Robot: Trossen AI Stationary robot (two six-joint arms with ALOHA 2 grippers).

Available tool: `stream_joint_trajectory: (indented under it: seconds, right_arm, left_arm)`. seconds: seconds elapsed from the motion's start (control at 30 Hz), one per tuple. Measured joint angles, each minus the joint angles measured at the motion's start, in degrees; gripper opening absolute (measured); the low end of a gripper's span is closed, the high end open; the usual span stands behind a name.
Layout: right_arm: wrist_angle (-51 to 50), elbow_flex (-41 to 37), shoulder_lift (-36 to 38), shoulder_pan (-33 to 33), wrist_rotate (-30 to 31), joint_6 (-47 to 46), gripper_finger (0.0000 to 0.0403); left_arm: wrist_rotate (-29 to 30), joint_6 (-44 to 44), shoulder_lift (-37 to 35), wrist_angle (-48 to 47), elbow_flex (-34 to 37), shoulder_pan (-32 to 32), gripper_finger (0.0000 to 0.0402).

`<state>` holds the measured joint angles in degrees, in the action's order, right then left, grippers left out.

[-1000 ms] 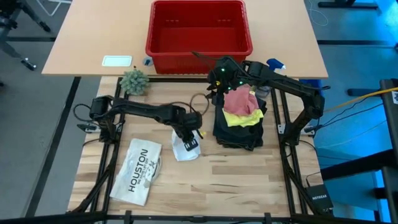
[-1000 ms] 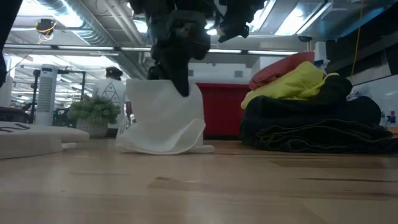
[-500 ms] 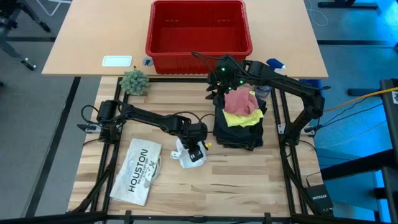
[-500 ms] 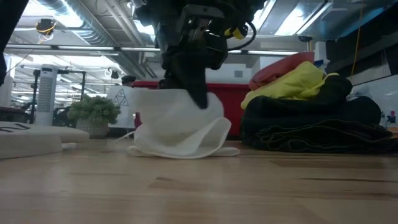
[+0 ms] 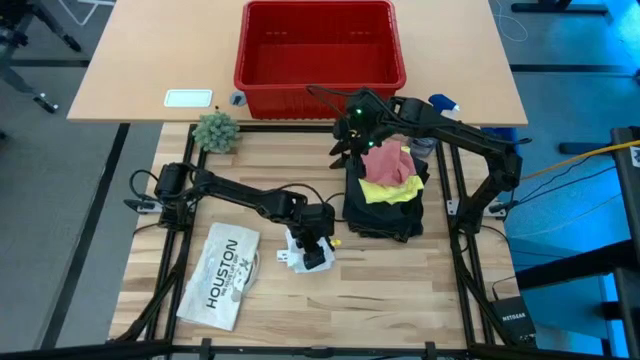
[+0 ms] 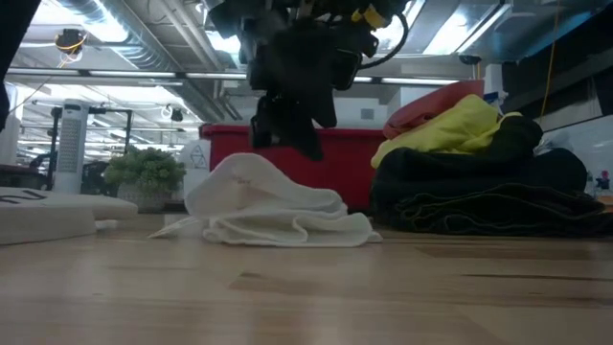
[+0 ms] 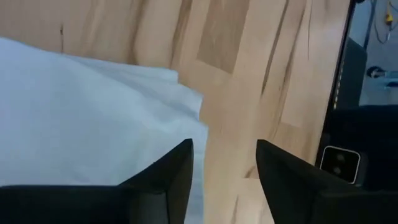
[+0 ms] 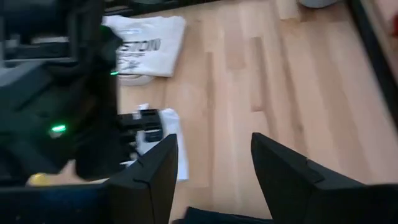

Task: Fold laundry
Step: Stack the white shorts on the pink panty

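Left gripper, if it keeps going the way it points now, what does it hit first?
Most likely the white cloth just under the open left gripper, then the wooden table; depth there is hard to judge.

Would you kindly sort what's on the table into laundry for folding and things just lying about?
Laundry: white cloth, yellow T-shirt, pink cloth, black trousers.

Lying about: red basket, HOUSTON item, small plant.

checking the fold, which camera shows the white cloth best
The low view: the whole white cloth lies crumpled on the table. In the high view the left gripper covers most of it; the left wrist view shows only a part, the right wrist view a sliver.
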<state>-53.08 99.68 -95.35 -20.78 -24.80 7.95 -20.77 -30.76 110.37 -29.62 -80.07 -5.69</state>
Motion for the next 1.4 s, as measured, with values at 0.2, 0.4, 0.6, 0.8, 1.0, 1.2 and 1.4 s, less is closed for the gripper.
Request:
stream_joint_trajectory:
  seconds: [0.2, 0.4, 0.6, 0.8, 1.0, 1.2, 1.4]
  right_arm:
    - [-1.6, -2.4, 0.1, 0.2, -5.1, -0.3, 0.0195]
    - [7.6, -16.1, 0.0, 2.9, -9.3, -4.8, 0.0195]
    - [26.0, -29.1, -0.1, 8.8, -9.7, -13.0, 0.0195]
    - [32.6, -30.0, -1.2, 13.4, -2.5, -13.2, 0.0195]
    - [36.3, -29.2, -5.7, 15.3, 0.0, -13.5, 0.0195]
    - [34.8, -22.8, -14.4, 15.1, 0.0, -13.3, 0.0195]
    - [30.1, -15.0, -23.4, 14.3, 0.1, -11.5, 0.0195]
  left_arm:
    - [10.7, 2.3, -7.4, -4.9, 0.0, -0.6, 0.0168]
    - [22.5, 0.9, -19.0, -3.8, 3.1, -1.2, 0.0168]
    - [25.1, -3.3, -33.1, 16.4, 17.4, -0.8, 0.0168]
    - [24.8, -2.2, -44.4, 32.2, 29.9, 2.0, 0.0168]
    - [19.0, -0.6, -51.1, 37.2, 35.2, 8.1, 0.0168]
    - [11.5, 2.7, -54.6, 35.2, 35.7, 14.2, 0.0168]
    - [3.4, 5.9, -55.1, 30.3, 35.8, 17.4, 0.0168]
